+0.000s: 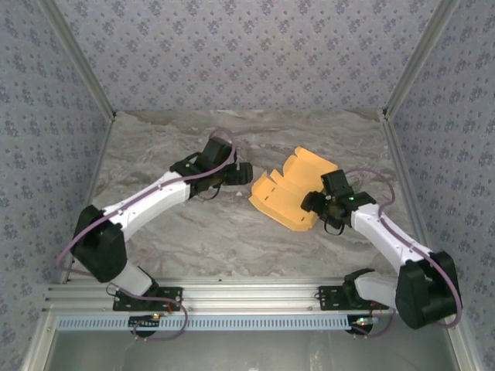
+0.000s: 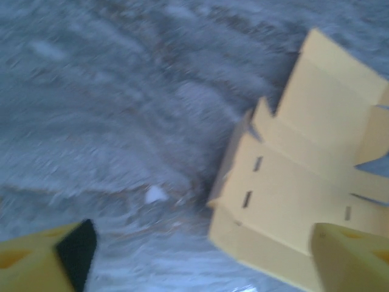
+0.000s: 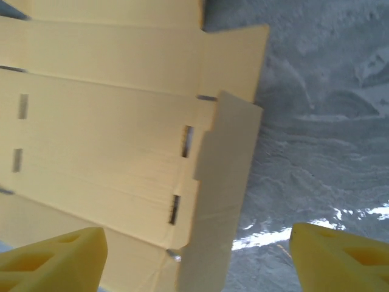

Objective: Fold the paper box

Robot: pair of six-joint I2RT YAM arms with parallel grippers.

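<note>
Apparently to pinch a flap (image 3: 225, 182), the right gripper (image 3: 197, 240) straddles the paper box (image 3: 103, 121), jaws apart; left gripper (image 2: 203, 249) open just beside

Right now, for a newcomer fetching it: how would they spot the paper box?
On the marbled table, look right of centre, at the right gripper. The paper box is the yellow-orange card sheet with notched flaps, bright beside that dark gripper.

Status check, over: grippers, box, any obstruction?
Left gripper open, beside the paper box. Right gripper open, over a side flap. Box unfolded, flaps partly up. No obstruction seen.
</note>
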